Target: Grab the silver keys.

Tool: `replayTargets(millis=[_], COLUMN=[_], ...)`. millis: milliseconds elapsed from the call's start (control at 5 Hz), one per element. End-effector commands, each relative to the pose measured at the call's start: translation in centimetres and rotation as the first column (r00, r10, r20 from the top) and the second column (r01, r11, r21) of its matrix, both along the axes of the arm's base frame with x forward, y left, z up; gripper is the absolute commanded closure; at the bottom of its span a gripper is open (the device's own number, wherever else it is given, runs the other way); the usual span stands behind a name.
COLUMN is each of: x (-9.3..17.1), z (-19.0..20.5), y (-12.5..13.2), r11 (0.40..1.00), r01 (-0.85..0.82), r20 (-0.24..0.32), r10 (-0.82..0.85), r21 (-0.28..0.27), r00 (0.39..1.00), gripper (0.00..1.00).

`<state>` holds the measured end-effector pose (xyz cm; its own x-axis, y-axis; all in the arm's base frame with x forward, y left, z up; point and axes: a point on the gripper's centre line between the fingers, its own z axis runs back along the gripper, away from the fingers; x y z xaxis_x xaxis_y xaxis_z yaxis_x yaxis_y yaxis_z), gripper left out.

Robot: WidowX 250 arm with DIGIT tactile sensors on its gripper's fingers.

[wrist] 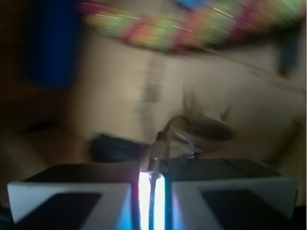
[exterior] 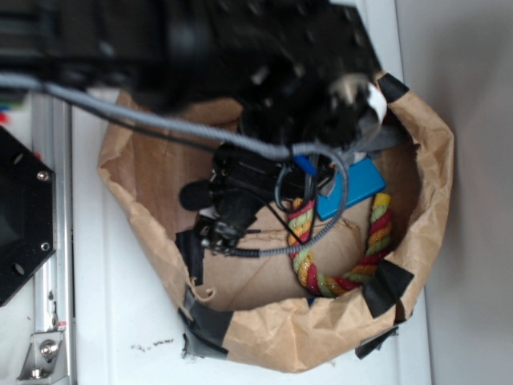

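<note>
A crumpled brown paper bag (exterior: 144,172) with black-taped edges fills the middle of the exterior frame, lying on a white counter (exterior: 120,321). The black robot arm (exterior: 264,56) reaches down into it from the top. Inside, a red-yellow-green twisted rope (exterior: 377,241) curves along the lower right, and a blue block (exterior: 357,186) lies just above it.

The gripper (exterior: 220,220) sits left of centre in the bag. In the wrist view its fingers (wrist: 76,196) are pressed nearly together along the bottom edge, with only a thin bright slit between them. They seem to pinch a thin metal stem at that slit. From there the silver keys (wrist: 199,132) spread up and right of the frame's centre; the view is blurred, so I cannot make out single keys.

As a judgement: the bunch is light, hard and slick, loose on its ring, so the keys would swing and slide rather than stay put. A hold on a flat key blade or head looks safer than on the thin wire ring, which could slip out between the pads.
</note>
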<state>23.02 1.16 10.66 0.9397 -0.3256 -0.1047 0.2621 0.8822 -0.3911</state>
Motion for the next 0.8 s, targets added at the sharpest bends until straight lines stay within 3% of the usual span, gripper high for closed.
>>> replayTargets(millis=[0, 600], x=[0.8, 2.0], z=[1.4, 1.4], y=[1.2, 0.3], r11=[0.997, 0.988], r01=[-0.060, -0.116], r20=[0.197, 0.195], r10=[0.047, 0.095], r21=[0.058, 0.099], r00=[0.979, 0.976], gripper=[1.00, 1.00])
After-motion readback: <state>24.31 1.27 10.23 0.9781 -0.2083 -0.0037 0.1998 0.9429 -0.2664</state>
